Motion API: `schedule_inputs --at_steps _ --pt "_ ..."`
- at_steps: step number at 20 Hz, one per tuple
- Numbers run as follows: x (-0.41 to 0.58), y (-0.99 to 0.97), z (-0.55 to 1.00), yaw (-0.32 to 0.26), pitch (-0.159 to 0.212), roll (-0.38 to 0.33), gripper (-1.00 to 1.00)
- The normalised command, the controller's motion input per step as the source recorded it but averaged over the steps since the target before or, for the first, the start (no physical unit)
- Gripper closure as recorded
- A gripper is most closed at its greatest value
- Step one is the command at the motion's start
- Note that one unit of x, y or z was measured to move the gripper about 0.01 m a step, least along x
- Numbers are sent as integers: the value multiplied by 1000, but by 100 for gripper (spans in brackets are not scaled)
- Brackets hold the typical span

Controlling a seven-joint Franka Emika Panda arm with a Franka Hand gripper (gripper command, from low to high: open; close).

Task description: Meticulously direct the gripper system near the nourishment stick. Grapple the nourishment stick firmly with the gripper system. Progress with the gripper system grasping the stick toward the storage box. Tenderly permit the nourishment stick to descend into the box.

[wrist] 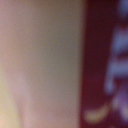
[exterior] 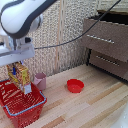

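On the pale wooden worktop (exterior: 95,107) your gripper (exterior: 20,62) is clamped on the nourishment stick (exterior: 19,76), which hangs long axis upright directly over the open storage box (exterior: 22,111), so you need only lower it straight down and let go.

Storage box (exterior: 31,108) open-topped, interior free below held nourishment stick (exterior: 19,75). Pink cup (exterior: 40,80) stands just beside box rim, on exterior view's right. Red bowl (exterior: 75,85) farther right, open bench (exterior: 95,107) around it. Drawer cabinet (exterior: 107,40) blocks far right. Wrist view blurred, filled by close surface.
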Motion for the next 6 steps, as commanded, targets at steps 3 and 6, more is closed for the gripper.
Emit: schedule_inputs --at_steps 3,6 --pt "288 -4 0 0 0 -23 -100" --pt "169 -64 30 1 34 2 -100"
